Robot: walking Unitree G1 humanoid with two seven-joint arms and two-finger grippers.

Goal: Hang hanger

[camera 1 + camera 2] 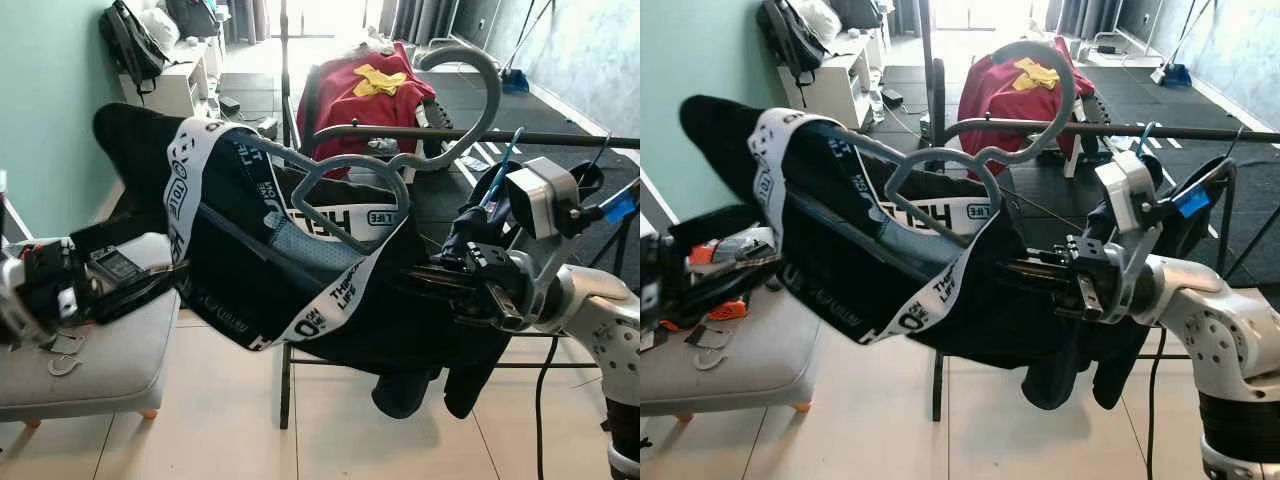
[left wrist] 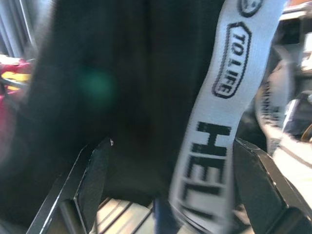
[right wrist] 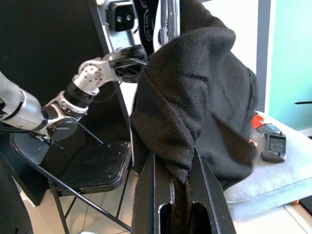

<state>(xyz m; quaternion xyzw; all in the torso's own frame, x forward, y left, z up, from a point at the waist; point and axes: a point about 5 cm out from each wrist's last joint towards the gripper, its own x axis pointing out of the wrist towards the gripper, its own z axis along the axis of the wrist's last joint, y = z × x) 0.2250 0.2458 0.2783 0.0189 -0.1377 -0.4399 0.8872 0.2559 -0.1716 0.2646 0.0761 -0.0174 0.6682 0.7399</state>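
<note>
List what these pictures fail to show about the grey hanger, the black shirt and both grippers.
- Grey plastic hanger: its arms are hidden inside the black white-trimmed shirt.
- Left gripper: left wrist view blurred.
- Right gripper: shirt folds cover what the jaws pinch.
- Black metal rail: ends cut off.

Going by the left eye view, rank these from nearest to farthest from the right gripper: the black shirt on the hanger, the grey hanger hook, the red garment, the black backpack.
1. Black shirt: clamped in the right gripper.
2. Grey hanger hook: above the gripper, over the dark rail.
3. Red garment: behind the rail, mid-room.
4. Black backpack: far left, on the white cabinet.
</note>
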